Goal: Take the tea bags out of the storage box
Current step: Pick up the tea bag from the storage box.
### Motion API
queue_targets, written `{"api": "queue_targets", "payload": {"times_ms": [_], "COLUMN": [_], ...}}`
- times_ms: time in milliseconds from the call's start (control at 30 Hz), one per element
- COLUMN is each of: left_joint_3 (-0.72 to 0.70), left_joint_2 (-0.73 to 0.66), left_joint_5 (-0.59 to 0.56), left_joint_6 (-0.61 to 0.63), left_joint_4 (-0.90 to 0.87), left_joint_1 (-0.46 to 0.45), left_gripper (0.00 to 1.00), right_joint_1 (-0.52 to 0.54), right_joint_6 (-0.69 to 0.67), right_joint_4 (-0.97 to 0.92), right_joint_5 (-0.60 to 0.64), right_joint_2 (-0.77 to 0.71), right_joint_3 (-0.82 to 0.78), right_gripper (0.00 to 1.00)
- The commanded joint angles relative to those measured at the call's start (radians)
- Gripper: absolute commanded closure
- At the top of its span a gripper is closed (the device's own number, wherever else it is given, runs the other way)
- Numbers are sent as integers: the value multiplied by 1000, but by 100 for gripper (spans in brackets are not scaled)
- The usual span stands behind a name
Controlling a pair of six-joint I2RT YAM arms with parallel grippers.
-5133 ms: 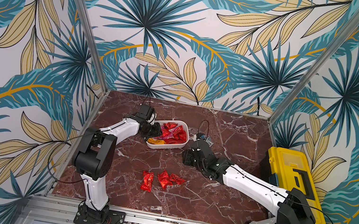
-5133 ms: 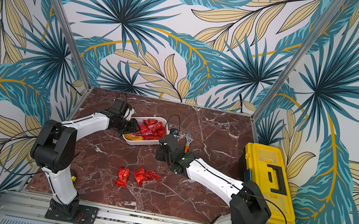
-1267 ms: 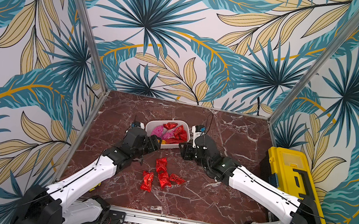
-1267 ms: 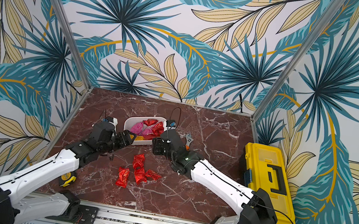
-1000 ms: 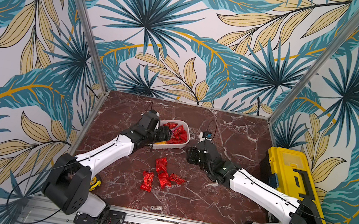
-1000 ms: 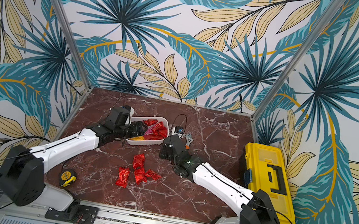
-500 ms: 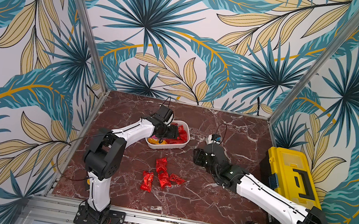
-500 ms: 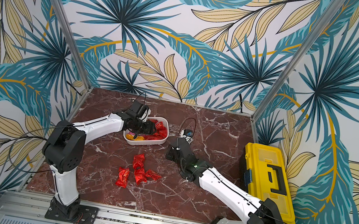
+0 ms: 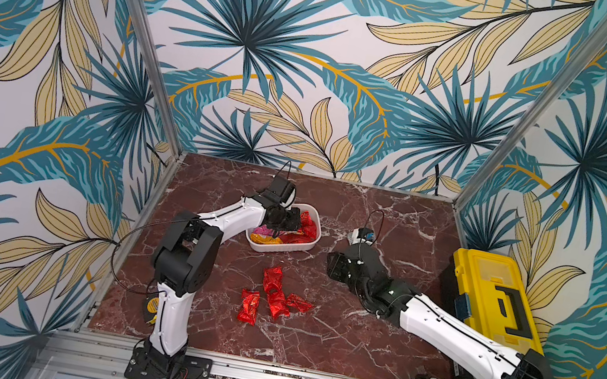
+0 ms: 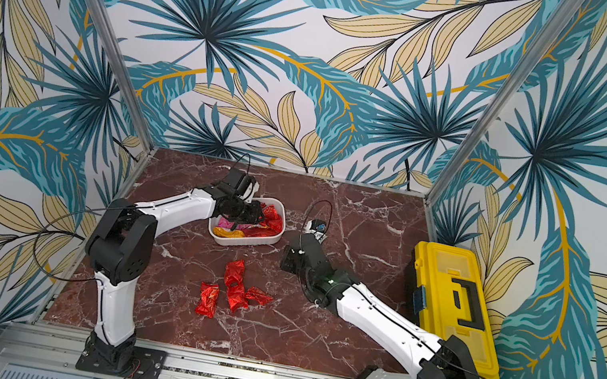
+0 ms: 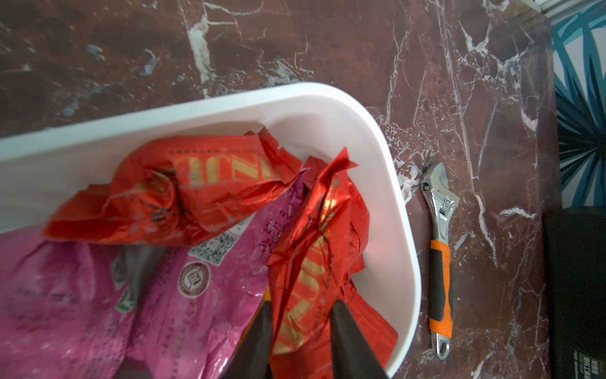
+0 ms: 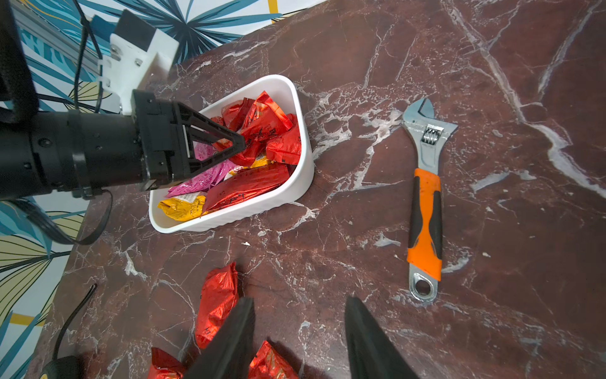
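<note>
Watching from my station, I saw that the left claw (image 11: 301,305) was down inside the box (image 11: 196,115), its two fingers closing around a red bag (image 11: 308,259) near the box's rounded end, one finger on each side of the crinkled foil. In the right wrist view the fingertips came to a point on that bag, though they had not yet gripped it. The other bags (image 12: 262,131) lay heaped in the box: several red, a pink bag (image 11: 82,295) partly under the one between the fingers, and a yellow bag (image 12: 182,206) at the end nearer the arm bases. The box sat on the worktop (image 9: 352,334) toward the back wall. Four loose bags (image 9: 274,295), all red, lay clustered on the worktop in front of the box and apart from it. The right claw (image 12: 298,300) was open and empty over bare worktop, just beside those loose bags. The wrench (image 12: 424,210) lay flat to the right of the box, not touching it, and the toolbox (image 9: 494,296) stood at the right edge.
</note>
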Motion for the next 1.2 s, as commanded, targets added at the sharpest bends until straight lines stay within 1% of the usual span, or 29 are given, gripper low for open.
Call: {"api": "queue_targets", "payload": {"times_ms": [0,133,233,400,467,567,733,900,1033,1167], "left_joint_3": [38,28,5,-73,-137,-244,-406,-532,-610,-662], "left_joint_2": [8,-9,-44,-135,-192,-283,-420,-552,-624,-674], "left_joint_5": [15,17,17,42,65,108,178,219,253,274], "left_joint_6": [9,13,5,-43,-84,-153,-246,-309,-353,-370], "left_joint_4": [26,33,52,102,144,265,398,481,546,586], "left_joint_1": [4,4,5,5,6,3,-22,-65,-90,-107], "left_gripper": [77,90,94,95,95,95,95,95,95,95], "right_joint_1": [-3,-5,-5,-12,-18,-34,-70,-91,-92,-93], "right_joint_6": [12,16,21,41,58,85,121,138,146,162], "right_joint_4": [0,2,5,20,38,79,195,285,319,349], "right_joint_5": [-8,-14,-23,-67,-96,-146,-254,-338,-367,-379], "right_joint_2": [-14,-23,-34,-49,-54,-62,-61,-32,-1,16], "right_joint_3": [-24,-26,-24,-17,-18,-24,-39,-28,-17,-14], "right_gripper": [50,50,50,49,43,36,27,25,25,27]}}
